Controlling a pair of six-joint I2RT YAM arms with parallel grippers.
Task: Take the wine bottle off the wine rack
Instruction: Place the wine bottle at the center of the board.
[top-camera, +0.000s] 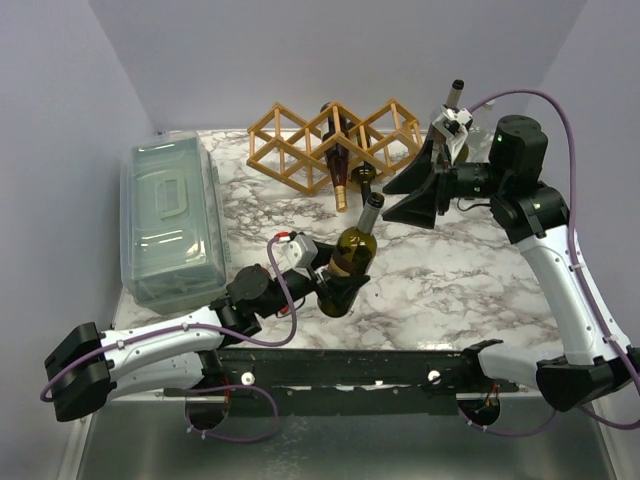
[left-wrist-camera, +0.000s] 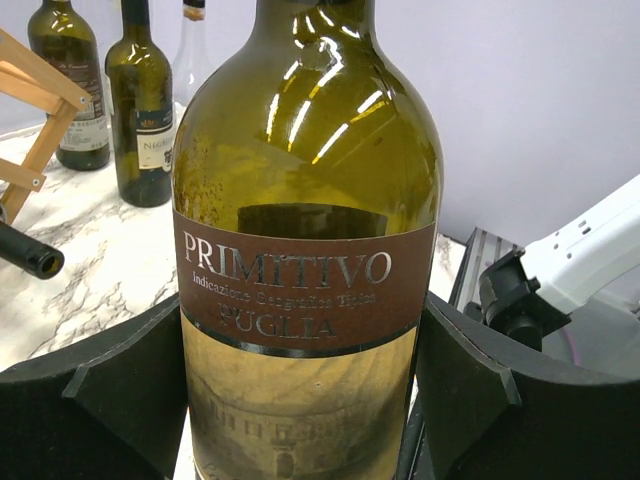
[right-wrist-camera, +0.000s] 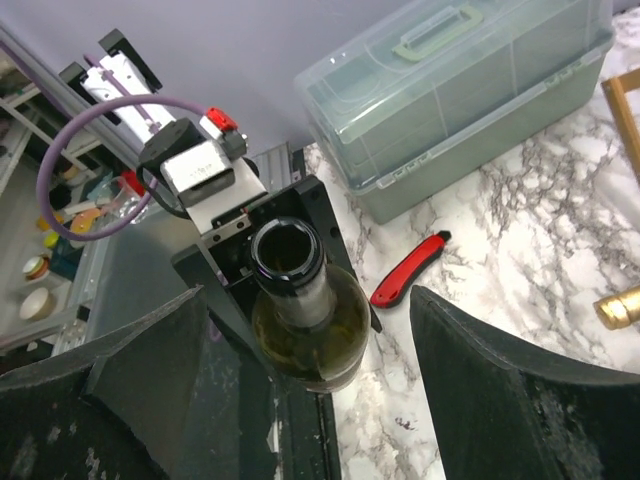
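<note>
Firmly grips the wine bottle (left-wrist-camera: 305, 260) round its label with the left hand (top-camera: 335, 288), mid-frame, well clear of the wine rack (top-camera: 290, 140) at upper centre. Holds the right hand (top-camera: 395, 200) spread wide and empty beside the neck. Probably best kept upright and lowered gently: mouth uncorked. Two dark bottles (top-camera: 339, 178) in the rack's middle cells. Lidded box (top-camera: 172, 215), left: shut, contents unclear.

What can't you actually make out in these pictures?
- Left wrist view: held wine bottle, neck and base cut by the edges; far bottles, labels too small to read.
- Top view: right arm hides most of those bottles.
- Right wrist view: wine rack mostly beyond the right edge.
</note>
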